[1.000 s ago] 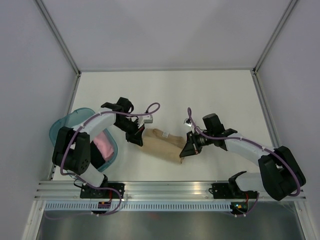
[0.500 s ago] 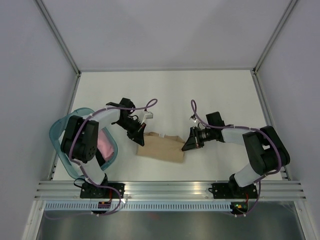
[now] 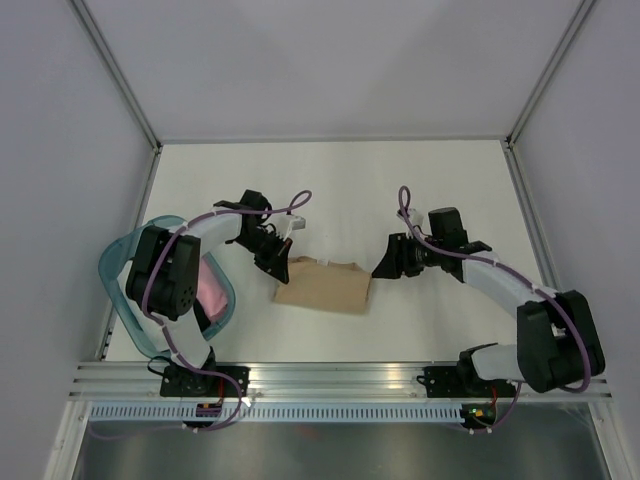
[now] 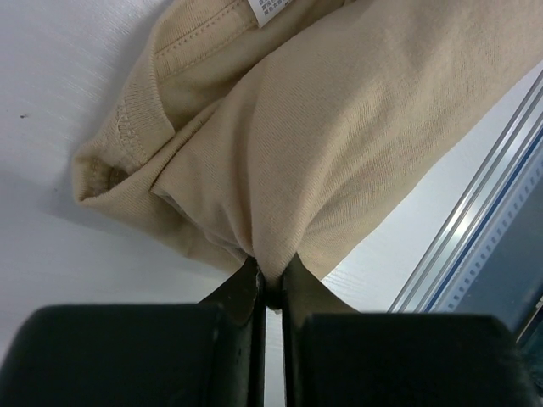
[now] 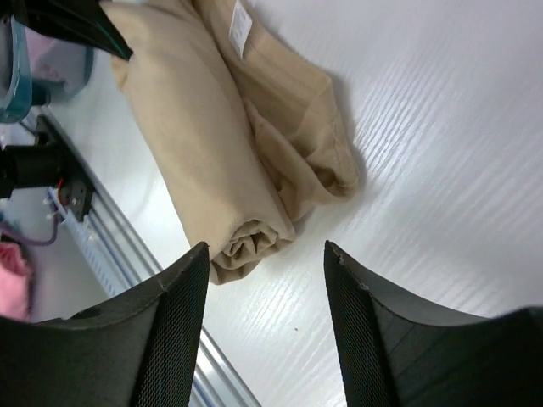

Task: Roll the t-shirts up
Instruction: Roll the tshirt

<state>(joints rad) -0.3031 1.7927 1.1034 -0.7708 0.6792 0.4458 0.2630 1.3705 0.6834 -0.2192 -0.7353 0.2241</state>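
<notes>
The tan t-shirt (image 3: 322,288) lies partly rolled on the white table between the two arms. My left gripper (image 3: 280,262) sits at its left end and is shut on a pinch of the tan cloth (image 4: 339,127), which bunches up between the closed fingertips. The neck label (image 4: 271,8) shows at the top of the left wrist view. My right gripper (image 3: 383,268) stands open just off the shirt's right end with nothing between its fingers (image 5: 170,322). The rolled end of the shirt (image 5: 242,242) lies on the table just beyond them. A pink t-shirt (image 3: 208,288) rests in the basket.
A translucent teal basket (image 3: 120,290) stands at the left edge beside the left arm. An aluminium rail (image 3: 340,380) runs along the table's near edge, close to the tan shirt. White walls close in the back and both sides.
My right gripper has opened, let go of the shirt's right end and drawn back a little. The shirt has settled lower and flatter. My left gripper keeps its grip.
</notes>
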